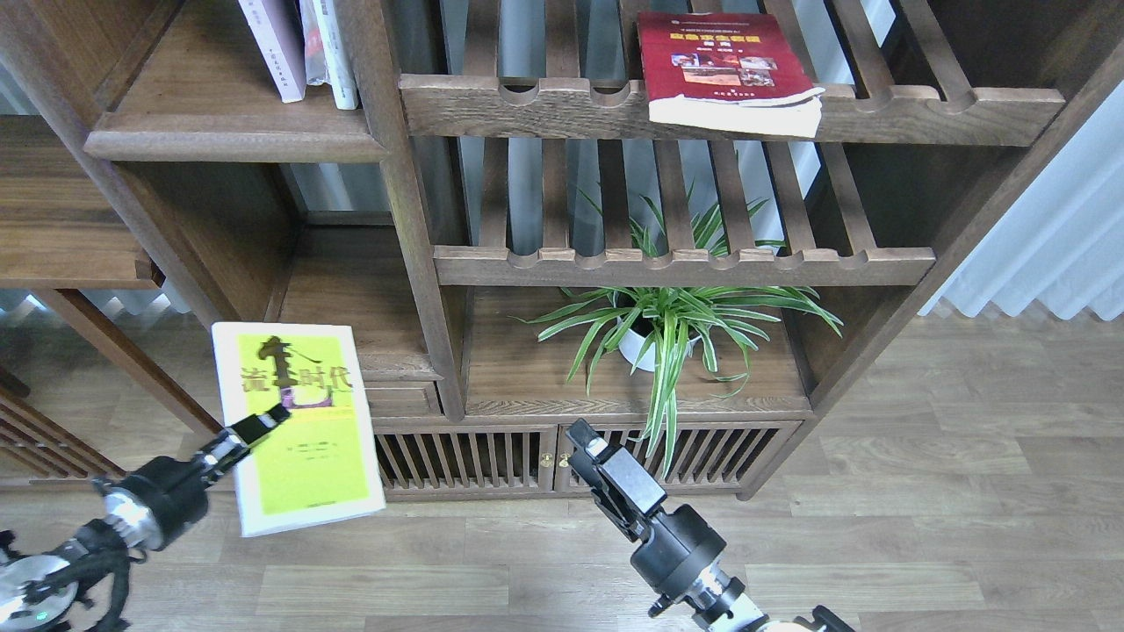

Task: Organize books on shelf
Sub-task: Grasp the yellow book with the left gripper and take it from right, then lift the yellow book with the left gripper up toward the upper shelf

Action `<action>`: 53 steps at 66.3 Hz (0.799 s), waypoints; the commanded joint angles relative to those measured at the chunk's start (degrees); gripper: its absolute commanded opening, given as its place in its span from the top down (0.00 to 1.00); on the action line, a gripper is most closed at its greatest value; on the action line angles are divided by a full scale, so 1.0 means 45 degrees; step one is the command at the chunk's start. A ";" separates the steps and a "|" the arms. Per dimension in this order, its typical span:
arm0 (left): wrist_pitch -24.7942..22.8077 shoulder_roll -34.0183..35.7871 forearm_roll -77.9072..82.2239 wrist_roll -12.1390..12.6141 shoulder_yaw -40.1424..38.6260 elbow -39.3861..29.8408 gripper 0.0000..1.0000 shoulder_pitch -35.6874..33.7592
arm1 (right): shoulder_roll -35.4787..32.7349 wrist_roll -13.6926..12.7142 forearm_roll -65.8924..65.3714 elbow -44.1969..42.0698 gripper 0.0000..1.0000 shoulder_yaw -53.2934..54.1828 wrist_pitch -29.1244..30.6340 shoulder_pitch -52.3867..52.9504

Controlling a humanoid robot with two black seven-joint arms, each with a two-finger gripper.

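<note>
One book, the yellow-green paperback (294, 430) with big black Chinese characters, is held by the left pincer (263, 421), whose fingers are closed on its left edge about halfway up the cover. The paperback is carried face up and slightly tilted, in the air in front of the lower left part of the bookcase and well below the solid shelf (219, 132), the flat dark-brown board with the thick rounded front edge. The right pincer (584, 436) is seen end-on and dark; whether it is open or closed cannot be told, and nothing is seen in it. It hangs well to the right of the paperback, in front of the slatted cabinet doors (465, 456).

On the solid shelf, at its right end, a pale lavender-white paperback (274, 44) is stood upright, with white books (329, 48) just beside it. The dark red paperback (724, 61) with small photos is laid flat on the upper slatted rack (922, 110), well to the right of the solid shelf, its lower edge overhanging the scalloped rail. A potted spider plant (667, 325) is stood on the board below the racks.

The step in hand is judged to be the carrying of the yellow-green paperback to the solid shelf. The next move is judged to call for a lift well upward, a turn of the book to upright, and its insertion to the left of the standing books without the shelf's front edge being struck.
</note>
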 commanded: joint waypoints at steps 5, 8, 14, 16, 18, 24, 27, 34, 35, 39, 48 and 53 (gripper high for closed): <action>0.0000 0.0097 0.1352 -0.0022 -0.0087 -0.0455 1.00 0.0414 | 0.0007 0.0018 0.0022 0.0002 0.01 0.0080 -0.0002 0.0080; 0.0000 0.0155 0.1547 -0.0022 -0.0243 -0.0709 1.00 0.0745 | 0.0007 0.0018 0.0041 0.0021 0.01 0.0197 -0.0002 0.0080; 0.0000 0.0175 0.2328 -0.0061 -0.1004 -0.0808 1.00 0.1430 | 0.0007 0.0018 0.0119 0.0002 0.01 0.0451 -0.0002 0.0080; 0.0000 0.0117 0.2855 -0.0119 -0.1434 -0.0808 1.00 0.1742 | 0.0007 0.0018 0.0178 0.0002 0.01 0.0529 -0.0002 0.0080; 0.0000 0.0039 0.3341 -0.0139 -0.1959 -0.0769 1.00 0.2054 | 0.0007 0.0018 0.0236 0.0002 0.01 0.0568 -0.0002 0.0080; 0.0000 -0.0391 0.4456 -0.0275 -0.3133 -0.0827 1.00 0.2797 | -0.0012 0.0018 0.0412 0.0002 0.01 0.0608 -0.0002 0.0100; 0.0000 -0.0723 0.5160 -0.0373 -0.3855 -0.0847 1.00 0.3110 | -0.0032 0.0018 0.0471 0.0002 0.01 0.0608 -0.0002 0.0100; 0.0000 -0.2070 0.6742 -0.0569 -0.5944 -0.1002 1.00 0.3930 | -0.0110 0.0018 0.0490 0.0021 0.01 0.0608 -0.0002 0.0061; 0.0000 -0.2419 0.6956 -0.0569 -0.6334 -0.1100 1.00 0.4066 | -0.0149 0.0018 0.0510 0.0021 0.01 0.0608 -0.0002 0.0042; 0.0000 -0.3887 0.7661 -0.0549 -0.7743 -0.1745 1.00 0.4536 | -0.0188 0.0038 0.0607 0.0002 0.01 0.0666 -0.0002 0.0041; 0.0000 -0.4806 0.8267 -0.0412 -0.8779 -0.3033 1.00 0.5064 | -0.0169 0.0018 0.0647 0.0002 0.01 0.0745 -0.0002 0.0080; 0.0000 -0.4825 0.8364 -0.0393 -0.9208 -0.3677 1.00 0.5122 | -0.0149 0.0018 0.0666 -0.0037 0.01 0.0783 -0.0002 0.0139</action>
